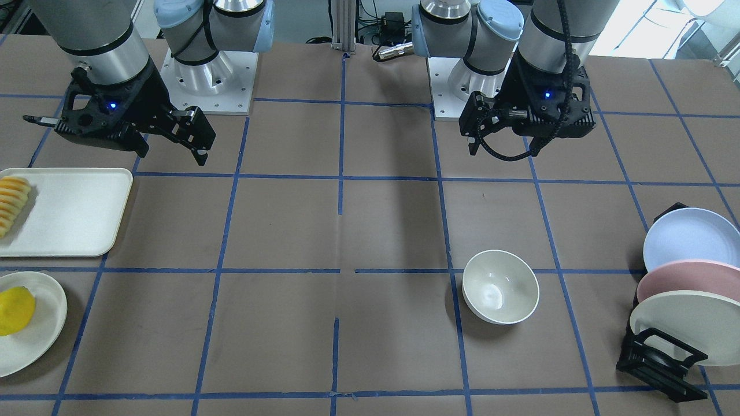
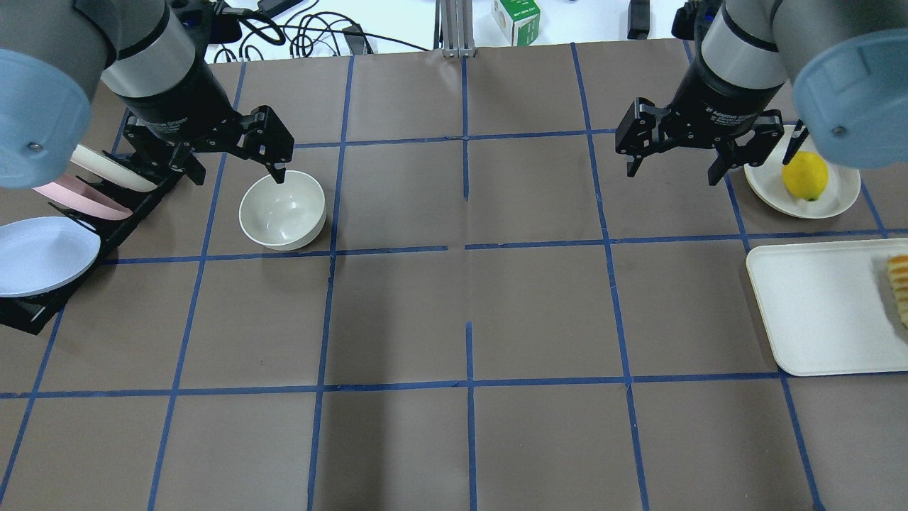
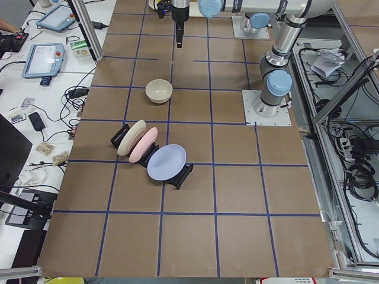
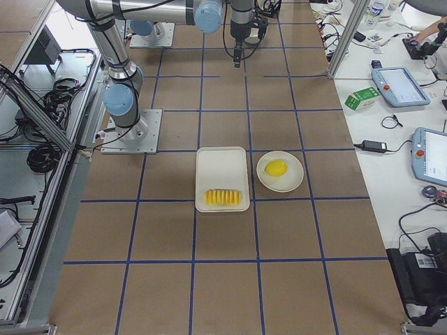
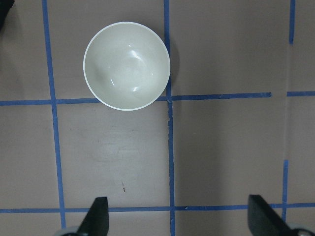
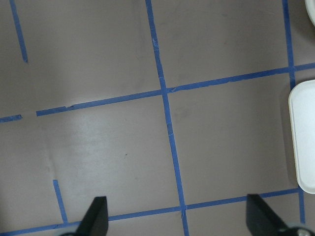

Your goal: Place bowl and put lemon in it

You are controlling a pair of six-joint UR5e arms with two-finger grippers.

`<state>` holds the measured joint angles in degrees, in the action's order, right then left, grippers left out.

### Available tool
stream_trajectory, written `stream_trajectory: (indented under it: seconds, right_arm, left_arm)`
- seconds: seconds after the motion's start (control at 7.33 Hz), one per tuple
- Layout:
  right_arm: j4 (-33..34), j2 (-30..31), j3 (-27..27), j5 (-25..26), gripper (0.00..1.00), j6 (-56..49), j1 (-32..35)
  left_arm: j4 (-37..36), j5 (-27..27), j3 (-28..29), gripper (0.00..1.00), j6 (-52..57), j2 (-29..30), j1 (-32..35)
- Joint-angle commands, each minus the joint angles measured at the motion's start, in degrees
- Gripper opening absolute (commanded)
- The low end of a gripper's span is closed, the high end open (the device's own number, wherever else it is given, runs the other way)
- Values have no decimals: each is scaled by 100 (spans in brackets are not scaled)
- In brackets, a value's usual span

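Observation:
The cream-white bowl point(image 1: 500, 286) stands upright and empty on the brown table; it also shows in the overhead view point(image 2: 282, 211) and the left wrist view point(image 5: 127, 65). My left gripper point(image 2: 235, 174) hangs open and empty well above the table, on the robot's side of the bowl, and its fingertips point(image 5: 98, 214) frame bare table. The yellow lemon point(image 2: 804, 176) lies on a flat cream plate point(image 2: 840, 193) at the far right. My right gripper point(image 2: 671, 170) is open and empty, raised, just left of that plate.
A black rack point(image 2: 42, 245) with a blue, a pink and a cream plate stands left of the bowl. A rectangular cream tray point(image 2: 816, 305) with a ridged bread roll lies near the lemon's plate. Blue tape lines grid the table.

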<state>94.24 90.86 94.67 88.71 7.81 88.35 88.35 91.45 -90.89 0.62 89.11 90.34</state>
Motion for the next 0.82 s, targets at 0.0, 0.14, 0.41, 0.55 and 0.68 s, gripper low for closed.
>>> stream_trajectory:
  seconds: [0.0, 0.14, 0.41, 0.55, 0.68]
  right_arm:
    - [50, -25, 43, -12, 100, -69, -342]
    - [103, -129, 8, -29, 100, -217, -701]
    - [680, -734, -80, -30, 100, -1495, -1632]
    - [1118, -1050, -124, -21, 100, -1963, -1932]
    - [1427, -1323, -185, -3, 100, -2394, -2162]
  left_arm:
    - [15, 57, 1, 100, 0, -34, -68]
    - [-2, 31, -7, 100, 0, 53, -156]
    - [-237, 31, -156, 100, 113, 473, -690]
    - [-701, 31, -418, 100, 340, 754, -1084]
    - [-1480, 22, -725, 100, 899, 1044, -1428]
